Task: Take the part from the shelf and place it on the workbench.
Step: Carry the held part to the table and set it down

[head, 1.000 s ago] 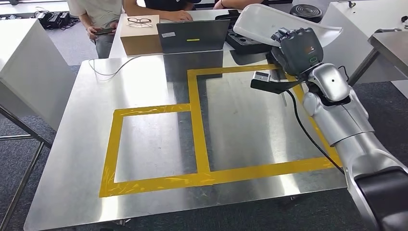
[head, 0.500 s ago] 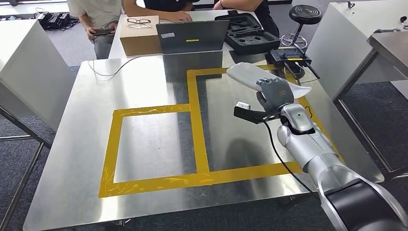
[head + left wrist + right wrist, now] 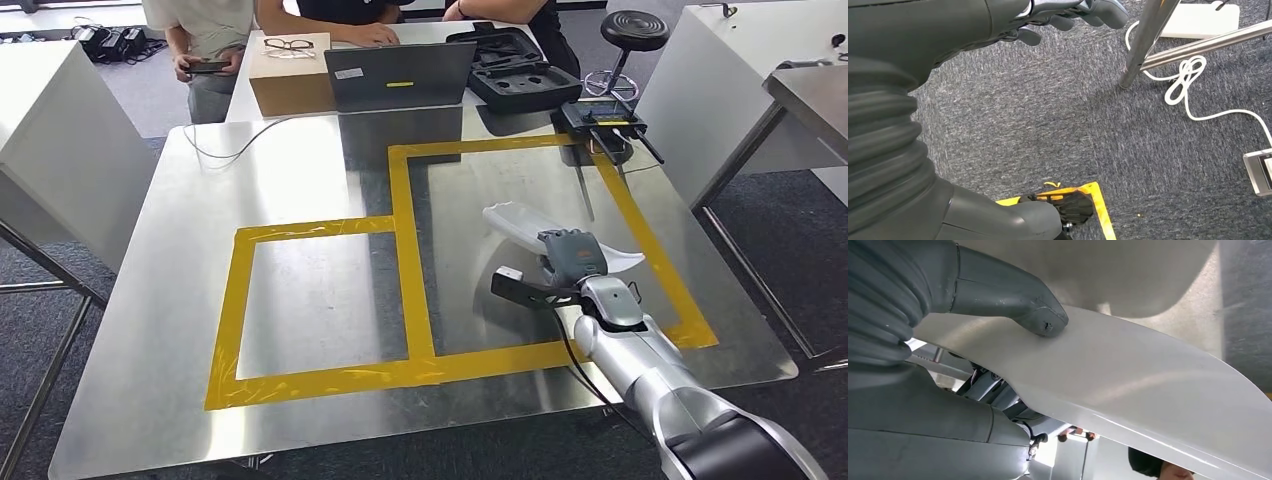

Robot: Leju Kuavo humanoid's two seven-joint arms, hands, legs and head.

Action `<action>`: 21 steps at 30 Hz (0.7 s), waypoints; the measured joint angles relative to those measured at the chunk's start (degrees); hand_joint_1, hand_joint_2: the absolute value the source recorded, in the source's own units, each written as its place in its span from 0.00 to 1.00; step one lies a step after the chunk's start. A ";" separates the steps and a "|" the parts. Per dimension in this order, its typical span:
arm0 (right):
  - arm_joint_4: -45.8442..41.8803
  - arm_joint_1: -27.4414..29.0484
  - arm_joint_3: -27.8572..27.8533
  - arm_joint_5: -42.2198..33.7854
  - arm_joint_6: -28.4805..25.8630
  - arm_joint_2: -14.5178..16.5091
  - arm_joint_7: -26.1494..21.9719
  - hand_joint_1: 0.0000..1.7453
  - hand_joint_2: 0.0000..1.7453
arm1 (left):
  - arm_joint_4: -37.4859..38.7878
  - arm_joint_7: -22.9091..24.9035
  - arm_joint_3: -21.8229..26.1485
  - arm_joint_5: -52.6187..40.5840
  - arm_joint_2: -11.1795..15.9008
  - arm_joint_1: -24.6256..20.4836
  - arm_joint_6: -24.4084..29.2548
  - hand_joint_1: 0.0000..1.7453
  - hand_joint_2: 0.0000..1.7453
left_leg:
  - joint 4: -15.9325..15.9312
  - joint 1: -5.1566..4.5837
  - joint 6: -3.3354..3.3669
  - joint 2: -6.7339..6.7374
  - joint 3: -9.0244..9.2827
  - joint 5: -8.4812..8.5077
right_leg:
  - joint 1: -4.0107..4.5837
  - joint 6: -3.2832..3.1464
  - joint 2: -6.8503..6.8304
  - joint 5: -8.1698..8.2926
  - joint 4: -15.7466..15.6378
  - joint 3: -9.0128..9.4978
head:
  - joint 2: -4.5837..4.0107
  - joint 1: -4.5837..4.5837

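Head view: your right hand grips the white part, a long curved shell, low over the workbench, inside the larger yellow tape frame. From this angle it cannot be settled whether the part's underside touches the steel (its reflection sits just beneath it, so it is close). In the right wrist view the thumb presses on the part's smooth pale face, with the fingers hidden behind it.

Your left hand hangs beside the body over grey carpet, fingers open and holding nothing.

Judgement: the step in hand is the set-down. Lower until the part's rim bears on the table along its length, keep it level so neither end tips, and keep it inside the tape. Loosen the thumb only once the part carries its own weight; a curved shell on polished steel is likely to rock or slide if let go early. Draw the hand out along the shell without dragging it toward the near tape line.
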 joint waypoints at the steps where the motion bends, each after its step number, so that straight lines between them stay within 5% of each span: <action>1: 0.08 0.18 -0.21 -0.09 -0.24 -0.01 -0.16 0.00 0.00 | 0.02 -0.01 0.02 -0.13 -0.02 0.02 0.18 0.00 1.00 | 0.00 0.00 0.00 0.00 0.00 0.00 | 0.00 0.00 0.00 0.00 0.00 0.00 | 0.00 0.00; 3: 0.25 0.39 -0.58 -0.19 -0.81 -0.02 -0.64 0.00 0.00 | 0.04 0.03 0.13 -0.28 -0.04 0.03 0.62 0.00 1.00 | 0.00 0.00 0.00 0.03 0.00 0.00 | 0.00 0.00 0.01 0.00 0.00 -0.01 | 0.00 0.00; 7: 0.43 0.46 -1.73 -0.27 -2.34 -0.04 -2.04 0.00 0.00 | 0.04 0.50 0.59 0.10 -0.10 0.05 0.99 0.00 0.00 | 0.00 0.00 0.00 0.04 0.00 0.00 | -0.01 0.00 0.05 0.00 0.00 -0.01 | 0.00 0.00; 21: -6.35 -4.66 -7.44 -0.27 -18.97 0.00 -10.55 0.00 0.00 | 0.04 4.47 1.72 -0.66 -0.32 0.01 1.98 0.00 0.00 | 0.01 -0.01 -0.02 0.03 0.02 0.03 | 0.00 0.00 0.05 0.03 0.05 0.04 | 0.00 0.01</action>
